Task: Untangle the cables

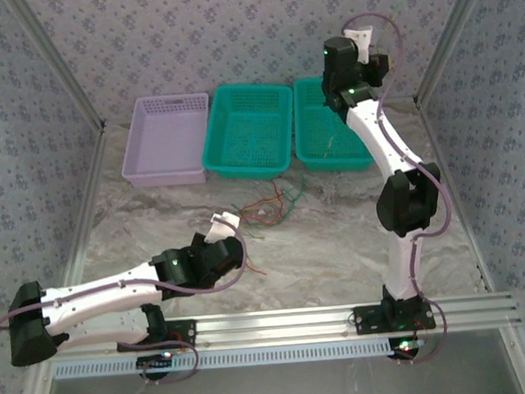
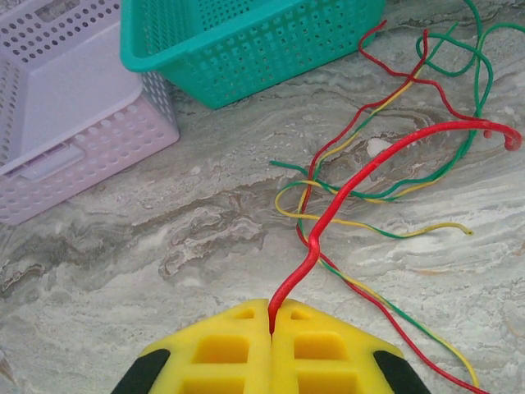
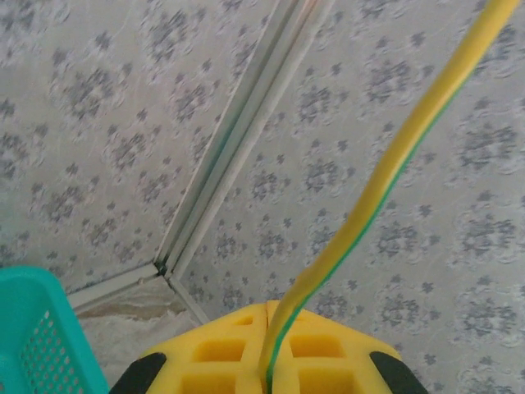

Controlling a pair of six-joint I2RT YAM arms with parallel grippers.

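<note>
The left pincer sits low over the marble-patterned table. Its yellow fingers are pressed together and pinch a red cable between their tips. That cable rises from the pinch, bends to the right and arcs over the table to a curled end near the right edge of the left wrist view. Under and beyond it lies the tangle of cables: thin red, green and yellow strands crossing one another in loose loops on the table, a few trailing toward the lower right. In the top external view the tangle of cables rests on the table just in front of the baskets, with the left pincer at its near left edge. Three baskets stand in a row at the far side: a lilac basket, a teal basket beside it, and a second teal basket on the right. The right arm stands tall, with the right pincer high above that second teal basket. In the right wrist view the right pincer is closed as well. It grips a yellow-and-green cable that runs from the fingertips up to the top right corner, in front of the patterned wall.
</note>
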